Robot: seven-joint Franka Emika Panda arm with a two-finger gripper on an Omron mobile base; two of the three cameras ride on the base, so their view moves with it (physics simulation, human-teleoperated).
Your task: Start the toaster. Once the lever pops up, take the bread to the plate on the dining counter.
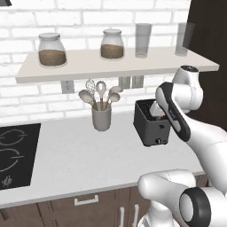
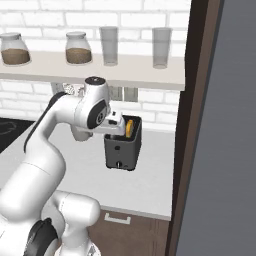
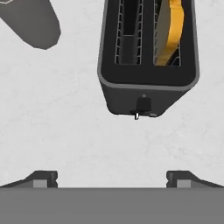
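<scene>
Claw [image 3: 112,178]: released, above toaster [image 3: 148,83] | bread [image 3: 169,33]: upright in right slot | counter [image 3: 52,127]: white

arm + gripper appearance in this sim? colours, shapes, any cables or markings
Arm: glossy white rounded shells, thick tubular links, with dark grey to black bands and round caps at the joints. The gripper shows two small dark grey fingertips with stepped, blocky ends. No cables or markings visible.

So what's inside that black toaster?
The toaster has two slots. One holds a slice of bread, its golden crust poking out; its lower part is hidden. The other slot looks empty.
</scene>
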